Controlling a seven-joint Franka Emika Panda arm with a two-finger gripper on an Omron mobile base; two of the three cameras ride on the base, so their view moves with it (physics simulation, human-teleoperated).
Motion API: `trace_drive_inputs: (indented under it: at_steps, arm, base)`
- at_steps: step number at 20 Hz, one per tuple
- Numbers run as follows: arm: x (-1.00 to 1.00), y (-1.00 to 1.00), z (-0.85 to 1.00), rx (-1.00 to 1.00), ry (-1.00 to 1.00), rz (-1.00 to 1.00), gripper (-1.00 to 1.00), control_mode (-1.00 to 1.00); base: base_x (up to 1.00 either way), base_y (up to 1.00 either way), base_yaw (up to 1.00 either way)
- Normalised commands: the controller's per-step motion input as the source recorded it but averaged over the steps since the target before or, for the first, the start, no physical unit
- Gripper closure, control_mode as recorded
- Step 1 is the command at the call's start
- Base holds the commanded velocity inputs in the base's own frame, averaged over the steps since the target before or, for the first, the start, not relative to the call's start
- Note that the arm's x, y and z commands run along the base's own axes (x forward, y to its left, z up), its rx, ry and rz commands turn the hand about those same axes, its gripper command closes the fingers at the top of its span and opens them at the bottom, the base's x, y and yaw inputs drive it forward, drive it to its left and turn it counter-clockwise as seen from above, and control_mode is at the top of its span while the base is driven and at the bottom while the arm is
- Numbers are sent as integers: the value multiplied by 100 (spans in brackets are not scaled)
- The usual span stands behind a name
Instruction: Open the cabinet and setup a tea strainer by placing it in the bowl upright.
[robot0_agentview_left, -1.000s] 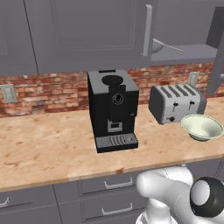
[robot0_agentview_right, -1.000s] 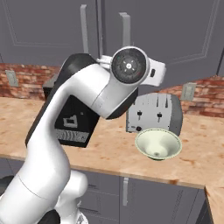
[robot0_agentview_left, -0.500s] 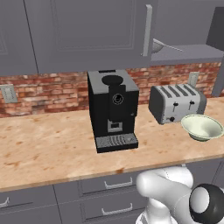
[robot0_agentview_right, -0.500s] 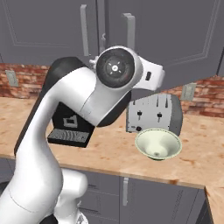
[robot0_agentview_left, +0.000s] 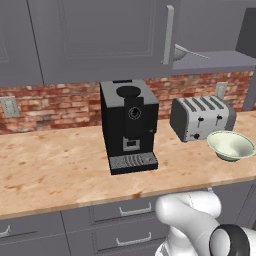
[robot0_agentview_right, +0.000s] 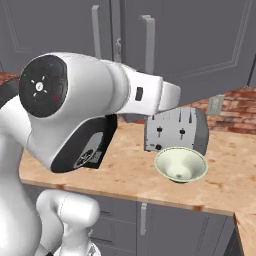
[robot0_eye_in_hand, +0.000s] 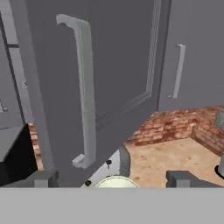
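No legible text or labels anywhere

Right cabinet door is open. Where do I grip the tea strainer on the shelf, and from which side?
Grip the small grey mesh tea strainer by its thin straight wire handle, coming from the open front of the dark grey wall cabinet: the handle lies flat, pointing right; the dome looks too round to pinch.

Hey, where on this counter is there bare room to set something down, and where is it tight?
Widest free patch: the counter left of the coffee machine, out to the wall outlet. A narrower strip runs along the front edge before the machine. It is tight on the right, where the toaster and bowl sit close together.
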Motion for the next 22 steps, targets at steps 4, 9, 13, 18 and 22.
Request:
trace_drive_inputs:
  at_steps: [4,9,13,18,22]
  arm:
    - [-11,100,6,-50,54,-3,-100,-100]
    - [10,100,0,-40,48,-15,-100,-100]
    - [32,97,-9,-39,37,-15,-100,-100]
    - [49,29,-43,-26,39,-9,-100,-100]
    - [94,-2,-56,-16,18,-2,-100,-100]
  base:
    - [0,0,0]
    - [0,0,0]
    - [0,0,0]
    - [0,0,0]
    - [0,0,0]
